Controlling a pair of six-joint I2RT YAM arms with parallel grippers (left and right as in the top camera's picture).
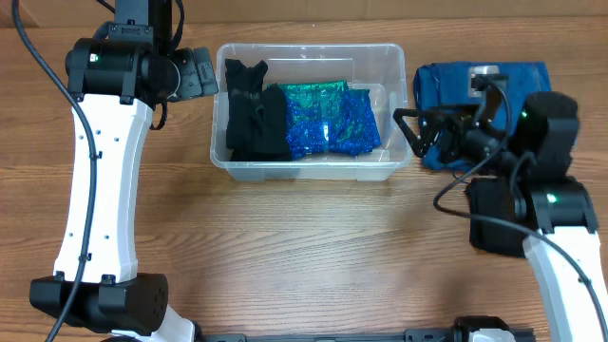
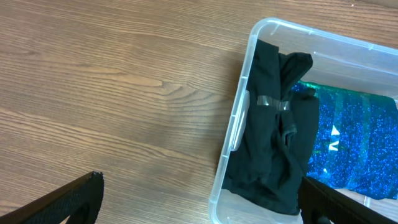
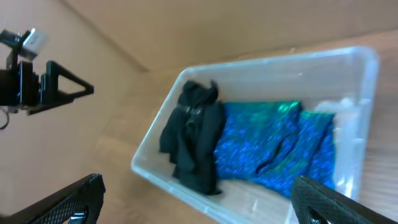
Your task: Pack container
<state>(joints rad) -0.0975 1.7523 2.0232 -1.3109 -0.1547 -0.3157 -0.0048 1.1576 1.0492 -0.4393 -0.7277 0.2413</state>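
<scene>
**Asker:** How far along is the packing?

**Me:** Partly done, I judge. The container (image 1: 306, 175), a clear tub, sits on the wooden tabletop (image 1: 285, 256) at the middle of the far edge. Inside it, a black garment (image 1: 253, 116) lies against its left wall. Sparkly blue fabric (image 1: 344, 125) fills the rest, with sparkly green fabric (image 1: 319, 92) showing behind it. Two things are outside: a folded blue bundle (image 1: 439, 80) on the tabletop just beside the tub's right wall, towards the far right corner, and a folded black cloth on the near side of it. I take those to be what is left to pack.

**Asker:** And the counts?

**Me:** One container. One black garment inside, and one folded black cloth outside. One green sparkly piece. The blue sparkly fabric may be one piece or two; I cannot tell from the folds. One blue bundle outside. Two pincers, both mine.

**Asker:** What are the pincers doing?

**Me:** My left pincer (image 1: 201, 74) hangs by the tub's far left corner, fingers spread wide, holding nothing. My right pincer (image 1: 410, 133) is between the tub's right wall and the blue bundle, also spread apart and empty
</scene>
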